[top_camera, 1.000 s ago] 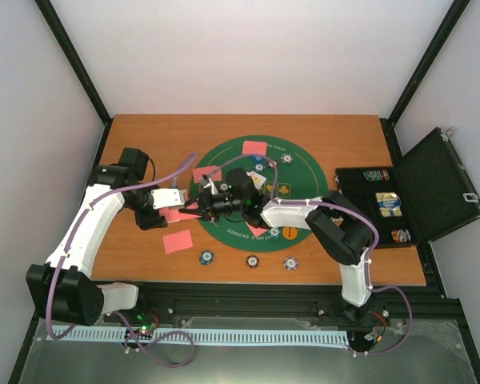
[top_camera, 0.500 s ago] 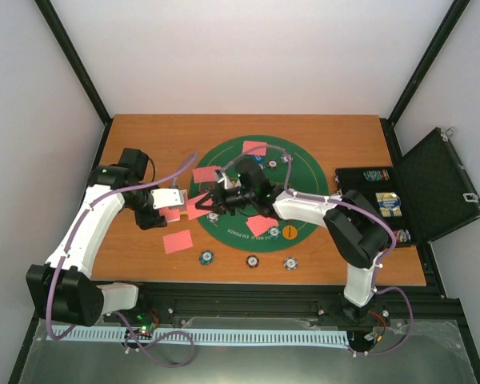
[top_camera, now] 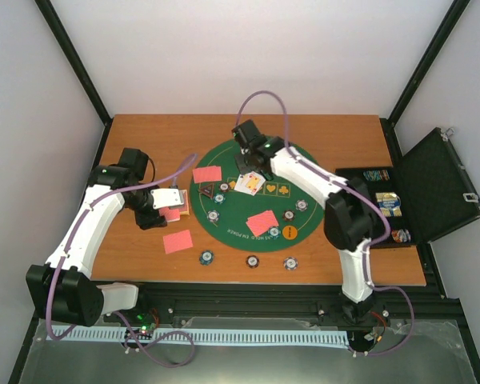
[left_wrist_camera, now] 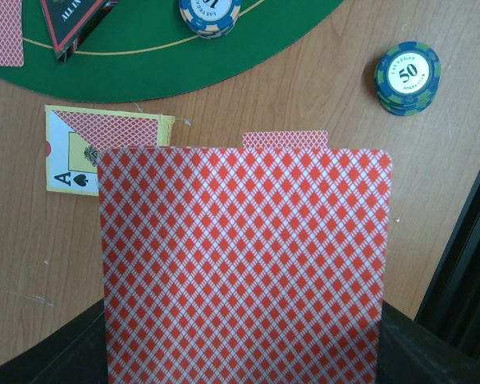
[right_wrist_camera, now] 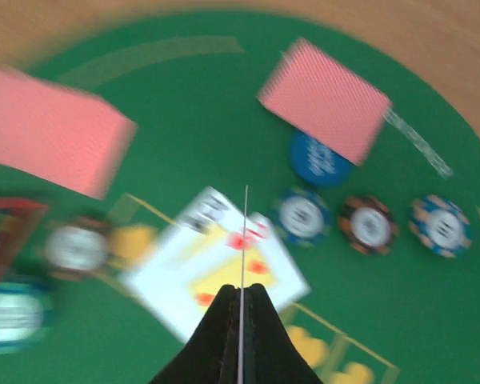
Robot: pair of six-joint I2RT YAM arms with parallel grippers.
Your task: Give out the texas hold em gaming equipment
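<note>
Cards (left_wrist_camera: 244, 264) with red lattice backs are clamped in the left gripper (top_camera: 173, 210), over the table (top_camera: 144, 136) just off the left rim of the green felt mat (top_camera: 240, 212). A single red-backed card (top_camera: 178, 241) is seen lying face down toward the table's near edge, and three chip stacks (top_camera: 252, 260) are lined along that edge in front of the mat. On the mat, several face-down cards (top_camera: 262, 222), scattered chips (top_camera: 214, 215) and a face-up pair (top_camera: 252, 183) are laid out. The right gripper (right_wrist_camera: 242, 298) is closed on a thin card (right_wrist_camera: 244, 232), seen edge-on, above the face-up pair. A black case (top_camera: 440, 188) is set open at the table's right edge.
</note>
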